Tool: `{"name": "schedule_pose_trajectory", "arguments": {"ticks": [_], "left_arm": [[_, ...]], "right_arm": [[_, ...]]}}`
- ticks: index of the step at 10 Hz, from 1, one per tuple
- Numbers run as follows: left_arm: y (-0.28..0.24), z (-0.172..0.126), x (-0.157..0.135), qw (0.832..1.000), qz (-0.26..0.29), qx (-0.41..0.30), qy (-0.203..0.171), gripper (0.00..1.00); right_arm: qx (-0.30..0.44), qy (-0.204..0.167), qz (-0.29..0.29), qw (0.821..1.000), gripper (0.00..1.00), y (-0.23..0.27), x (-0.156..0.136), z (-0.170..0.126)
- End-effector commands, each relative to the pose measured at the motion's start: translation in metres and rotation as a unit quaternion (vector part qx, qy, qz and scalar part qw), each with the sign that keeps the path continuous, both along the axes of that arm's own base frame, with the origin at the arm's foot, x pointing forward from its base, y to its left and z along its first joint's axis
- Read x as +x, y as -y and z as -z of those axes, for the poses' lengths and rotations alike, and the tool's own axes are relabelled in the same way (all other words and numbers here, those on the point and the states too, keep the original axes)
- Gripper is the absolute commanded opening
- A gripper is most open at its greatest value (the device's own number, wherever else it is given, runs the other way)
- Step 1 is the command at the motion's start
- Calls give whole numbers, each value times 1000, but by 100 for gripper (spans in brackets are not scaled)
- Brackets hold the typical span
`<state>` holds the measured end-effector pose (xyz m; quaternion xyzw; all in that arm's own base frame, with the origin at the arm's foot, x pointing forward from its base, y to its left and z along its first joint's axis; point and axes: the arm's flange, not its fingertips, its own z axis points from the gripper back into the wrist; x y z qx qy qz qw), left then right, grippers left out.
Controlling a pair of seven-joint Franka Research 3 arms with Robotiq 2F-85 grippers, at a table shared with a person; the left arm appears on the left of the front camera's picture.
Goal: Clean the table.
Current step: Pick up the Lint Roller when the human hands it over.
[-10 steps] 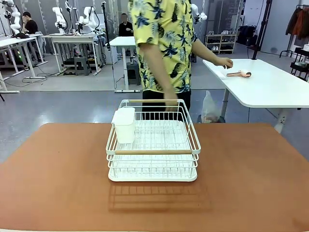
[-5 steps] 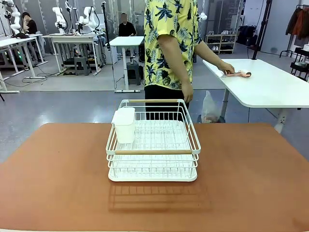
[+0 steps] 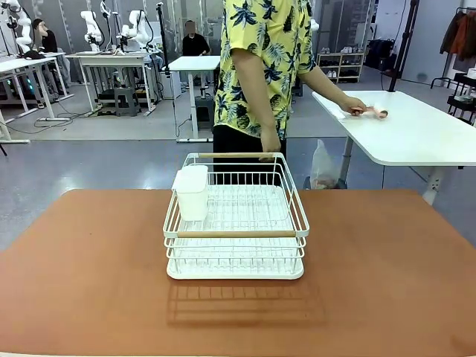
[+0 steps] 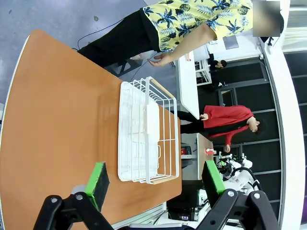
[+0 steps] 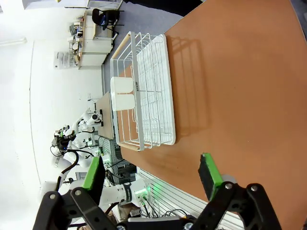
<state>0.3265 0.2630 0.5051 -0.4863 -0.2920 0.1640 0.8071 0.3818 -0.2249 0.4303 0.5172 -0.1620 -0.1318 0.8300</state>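
A white wire dish rack [image 3: 236, 223] stands at the middle of the terracotta desk's far edge, with bare top spreading out to its left, its right and in front. The robot's left claw [image 4: 153, 175] and right claw [image 5: 151, 172] hover on the near side of the rack, each spread wide with nothing between its green pads. Beyond the rack, a person [image 3: 260, 67] in a yellow print shirt has one hand [image 3: 269, 147] right at its far wooden handle. The other hand [image 3: 355, 106] is on a pink-handled tool [image 3: 375, 112] lying on a white side desk [image 3: 416, 141], farther off to the rack's right. The cleaning looks barely begun. The sound course is probably to keep both claws back while that hand is at the rack, then sweep around it or lift it level by its wooden handles. A white holder [image 3: 191, 192] hung inside the rack's left wall could shift if the rack tilts. The rack itself blocks any straight pass across the desk.
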Motion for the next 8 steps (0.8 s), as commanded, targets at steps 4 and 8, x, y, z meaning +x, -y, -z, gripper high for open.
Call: {"name": "schedule_pose_trajectory", "arguments": {"ticks": [4, 8], "left_arm": [[-2, -1, -4, 1000, 4, -6, 1, 100], [-2, -1, -4, 1000, 4, -6, 1, 100]], "right_arm": [[0, 2, -2, 1000, 100, 1, 1, -2], [0, 2, -2, 1000, 100, 1, 1, -2]]}}
